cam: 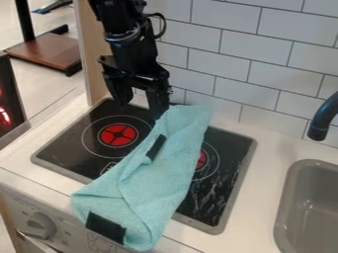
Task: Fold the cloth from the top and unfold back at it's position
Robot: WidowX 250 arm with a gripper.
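Cloth (155,170) is lying across the stove (226,197), w/ its top end nr the tiled wall (256,66) & its lower end hanging over the front edge of the desk (263,170). Gripper (140,110) is hanging by the top L corner, its fingers standing apart w/ no cloth btwn them; the one on view R is sitting at or just beside the cloth's edge, can't tell if touching.

Step in hand is prob. getting hold of the top for the fold. Doing it well is meaning: getting the top edge btwn the fingers, going low enough for a firm pinch w/o pressing on the stove, then lifting a bit & carrying the edge down along the cloth, slow, so the lower end isn't dragging or slipping off the front. For the unfold, keeping that same edge pinched & laying it back nr the wall is prob. safest.

Long axis is running on a slant, from upper R by the wall to lower L at the front. Top is pointing at the wall, approx. behind stove centre; the wider lower end is pointing at the knob (41,225) side.
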